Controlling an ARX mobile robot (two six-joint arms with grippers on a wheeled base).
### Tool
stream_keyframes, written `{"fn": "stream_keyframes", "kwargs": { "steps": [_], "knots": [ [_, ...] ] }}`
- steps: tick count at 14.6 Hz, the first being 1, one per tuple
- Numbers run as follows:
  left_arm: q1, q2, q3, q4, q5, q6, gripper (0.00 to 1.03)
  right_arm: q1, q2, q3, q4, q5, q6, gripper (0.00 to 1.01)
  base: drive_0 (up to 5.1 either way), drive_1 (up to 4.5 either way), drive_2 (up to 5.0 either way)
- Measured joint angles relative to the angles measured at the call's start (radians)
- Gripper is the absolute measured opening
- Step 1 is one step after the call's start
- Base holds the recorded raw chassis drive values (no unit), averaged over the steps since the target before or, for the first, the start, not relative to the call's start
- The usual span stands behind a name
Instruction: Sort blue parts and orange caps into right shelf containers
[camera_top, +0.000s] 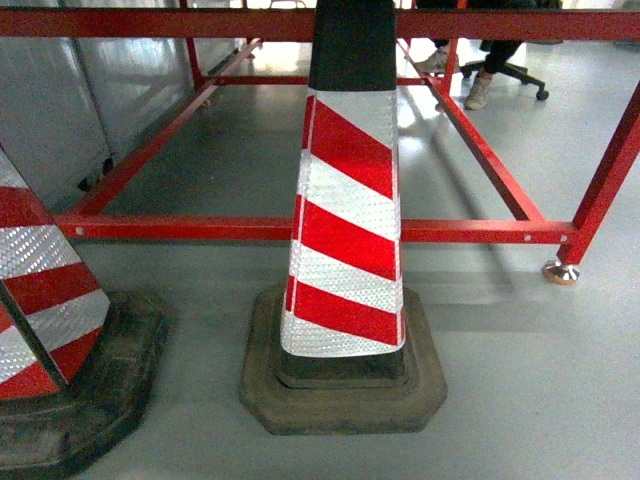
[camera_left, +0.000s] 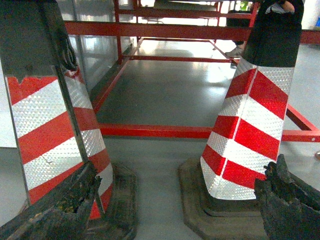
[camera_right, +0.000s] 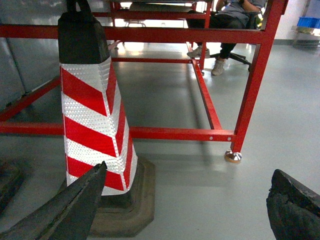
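2 pincers (camera_left: 170, 200) (camera_right: 185, 205) hang released, holding nothing, facing striped cones (camera_top: 347, 220); blue bins (camera_right: 306, 22) distant.

Grey floor (camera_top: 520, 380) bearing two red-and-white striped cones (camera_top: 345, 230) (camera_top: 40, 300) on dark bases, plus red frame (camera_top: 480, 230) on a foot.

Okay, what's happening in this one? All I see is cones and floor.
Nothing is being handled. The robot faces a red-and-white striped traffic cone on the grey floor, with a second cone at its left and a red metal frame behind them. Both grippers, left and right, hang open and empty near the floor. No blue parts, orange caps or bins appear close by; someone sits on a chair in the background.
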Motion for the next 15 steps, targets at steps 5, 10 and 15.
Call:
{"fn": "stream_keyframes", "kwargs": {
  "steps": [5, 10, 15],
  "knots": [
    [0.000, 0.000, 0.000, 0.000, 0.000, 0.000, 0.98, 0.000, 0.000, 0.000, 0.000, 0.000, 0.000, 0.98, 0.0, 0.00, 0.0],
    [0.000, 0.000, 0.000, 0.000, 0.000, 0.000, 0.98, 0.000, 0.000, 0.000, 0.000, 0.000, 0.000, 0.98, 0.0, 0.00, 0.0],
    [0.000, 0.000, 0.000, 0.000, 0.000, 0.000, 0.98, 0.000, 0.000, 0.000, 0.000, 0.000, 0.000, 0.98, 0.0, 0.00, 0.0]
  ]
}}
